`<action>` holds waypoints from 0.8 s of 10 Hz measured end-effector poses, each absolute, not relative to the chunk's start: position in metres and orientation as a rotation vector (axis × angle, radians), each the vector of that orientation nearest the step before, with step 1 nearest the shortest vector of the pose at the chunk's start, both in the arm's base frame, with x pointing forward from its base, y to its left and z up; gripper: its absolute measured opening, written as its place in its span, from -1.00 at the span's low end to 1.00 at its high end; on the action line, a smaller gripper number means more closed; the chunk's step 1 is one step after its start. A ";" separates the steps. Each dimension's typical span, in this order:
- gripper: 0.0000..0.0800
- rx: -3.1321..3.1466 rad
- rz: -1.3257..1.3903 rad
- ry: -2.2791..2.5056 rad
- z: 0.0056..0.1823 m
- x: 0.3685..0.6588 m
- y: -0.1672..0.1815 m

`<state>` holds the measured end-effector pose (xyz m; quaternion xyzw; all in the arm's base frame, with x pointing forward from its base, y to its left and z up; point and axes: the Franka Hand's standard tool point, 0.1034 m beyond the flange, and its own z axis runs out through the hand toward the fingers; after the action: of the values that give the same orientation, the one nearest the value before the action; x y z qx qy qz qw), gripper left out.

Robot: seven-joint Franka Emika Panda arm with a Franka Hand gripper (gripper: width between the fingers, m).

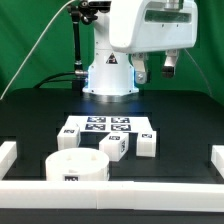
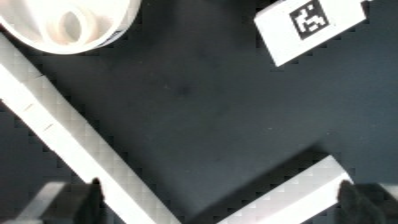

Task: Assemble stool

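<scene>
The round white seat point(image 1: 78, 166) lies on the black table at the front of the exterior view's left; part of it shows in the wrist view point(image 2: 71, 25). Three short white legs with tags stand near it: one point(image 1: 70, 140) behind the seat, one point(image 1: 115, 148) in the middle, one point(image 1: 147, 143) to the right. A white tagged block point(image 2: 320, 25), seemingly a leg, shows at the wrist view's edge. My gripper point(image 1: 156, 69) hangs high above the table at the exterior view's right, open and empty point(image 2: 217, 205), far from all parts.
The marker board point(image 1: 100, 126) lies behind the legs. White border rails run along the front point(image 1: 120, 186), the left point(image 1: 8, 152) and the right point(image 1: 216, 156); two rails point(image 2: 54, 110) point(image 2: 294, 180) cross the wrist view. The robot base point(image 1: 108, 75) stands at the back.
</scene>
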<state>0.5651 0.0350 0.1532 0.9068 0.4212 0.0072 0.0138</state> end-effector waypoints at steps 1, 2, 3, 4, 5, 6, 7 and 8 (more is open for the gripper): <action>0.62 2.824 0.022 1.312 0.153 0.565 0.035; 0.62 2.824 0.022 1.312 0.153 0.565 0.035; 0.62 2.824 0.022 1.312 0.153 0.565 0.035; 0.62 2.824 0.022 1.312 0.153 0.565 0.035; 0.62 2.811 0.029 1.335 0.151 0.565 0.033; 0.62 2.759 0.065 1.411 0.144 0.562 0.022; 0.62 2.731 0.080 1.450 0.135 0.556 0.010; 0.62 2.688 0.097 1.504 0.129 0.554 0.000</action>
<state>0.5535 0.0002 0.1293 0.8719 0.4877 0.0315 0.0299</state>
